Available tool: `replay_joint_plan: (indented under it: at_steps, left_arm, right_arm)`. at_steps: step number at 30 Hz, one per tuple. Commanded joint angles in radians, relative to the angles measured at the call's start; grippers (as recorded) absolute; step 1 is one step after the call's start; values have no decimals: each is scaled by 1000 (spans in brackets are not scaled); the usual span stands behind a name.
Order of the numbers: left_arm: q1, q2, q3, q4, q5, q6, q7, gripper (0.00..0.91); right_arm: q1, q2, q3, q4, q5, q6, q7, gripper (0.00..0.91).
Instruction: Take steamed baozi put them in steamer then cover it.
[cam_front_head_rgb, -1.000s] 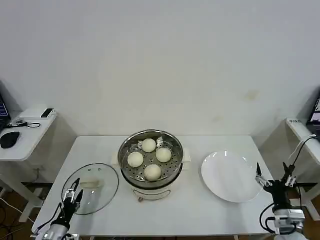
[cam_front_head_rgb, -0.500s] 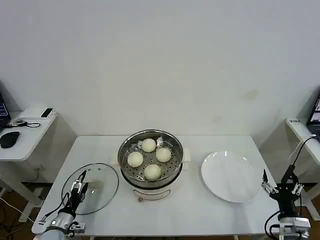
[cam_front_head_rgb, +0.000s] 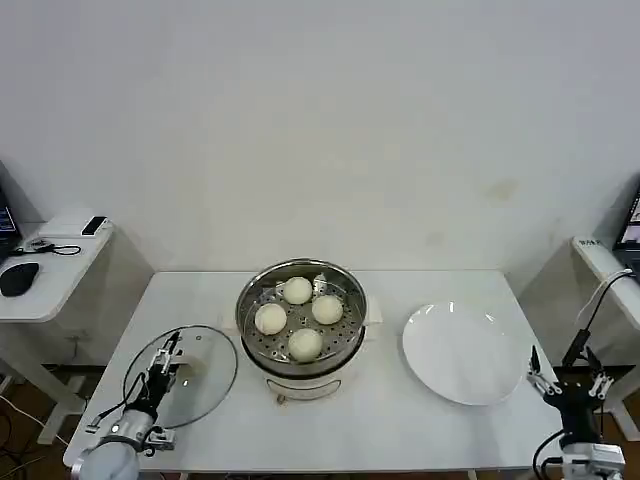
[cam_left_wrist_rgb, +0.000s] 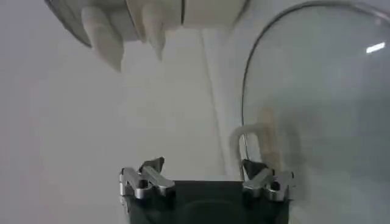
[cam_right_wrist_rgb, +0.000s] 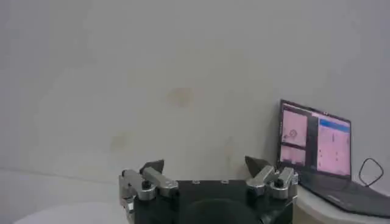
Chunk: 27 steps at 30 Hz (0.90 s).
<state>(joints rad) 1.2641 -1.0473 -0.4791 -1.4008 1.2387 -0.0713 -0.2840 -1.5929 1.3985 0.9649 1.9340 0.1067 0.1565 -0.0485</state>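
Left tool (cam_front_head_rgb: 166, 357) open over cover (cam_front_head_rgb: 195, 350) | right tool (cam_front_head_rgb: 568, 366) open beside table | baozi (cam_front_head_rgb: 305, 344) in steamer (cam_front_head_rgb: 250, 300)

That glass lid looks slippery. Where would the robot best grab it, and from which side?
Probably by the whitish bar handle at the centre of the cover, coming in level from the front. The cover lies flat on the table, so its rim is hard to get under, while the handle stands up. The left gripper, open, hovers over it.
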Motion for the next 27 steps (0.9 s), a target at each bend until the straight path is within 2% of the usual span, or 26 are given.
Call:
replay_joint_plan:
  at_steps: [1, 8, 17, 22, 27]
  left_arm:
    - [-29, 1, 6, 22, -6, -3, -6, 0]
    - [8, 1, -28, -41, -14, -6, 6, 0]
    - [119, 7, -121, -211, -79, 18, 49, 0]
    - [199, 12, -194, -348, -132, 97, 74, 0]
    - [244, 20, -261, -457, -157, 235, 118, 0]
  right_arm:
    - [-1, 1, 3, 1, -3, -1, 0, 907]
    - [-3, 1, -2, 9, -4, -1, -1, 907]
    - [-6, -21, 16, 13, -13, 1, -17, 907]
    - [-6, -25, 5, 6, -18, 3, -27, 907]
    - [-2, -26, -12, -2, -29, 7, -28, 907]
